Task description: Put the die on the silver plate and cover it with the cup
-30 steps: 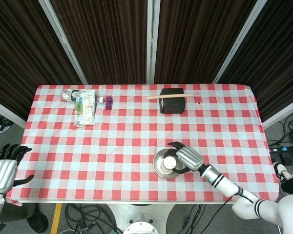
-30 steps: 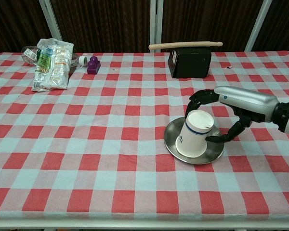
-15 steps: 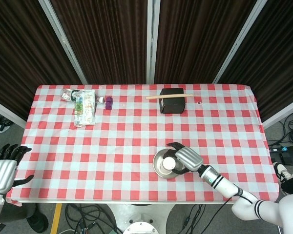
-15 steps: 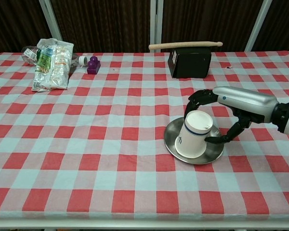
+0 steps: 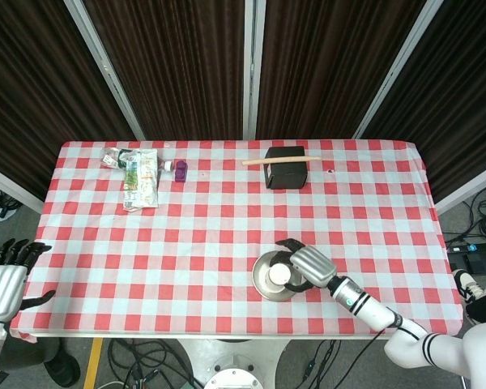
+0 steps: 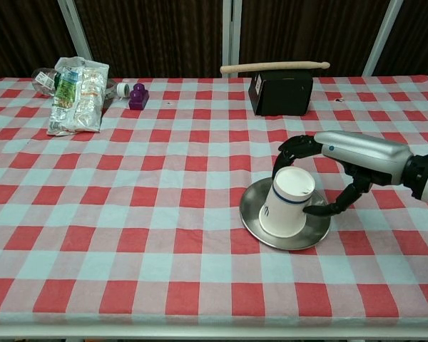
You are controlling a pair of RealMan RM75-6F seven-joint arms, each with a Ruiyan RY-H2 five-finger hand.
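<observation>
A white paper cup stands upside down and tilted on the silver plate, near the table's front right. My right hand wraps around it from the right, fingers curled over the far side and thumb against the near side. From the head view the cup sits on the plate under that right hand. No die shows in either view. My left hand hangs off the table's front left corner, fingers apart, holding nothing.
A black box with a wooden stick on top stands at the back. A purple block and a crumpled snack bag lie at the back left.
My right hand, the cup and the plate have slid a little toward the table's front edge. The left hand has barely moved.
</observation>
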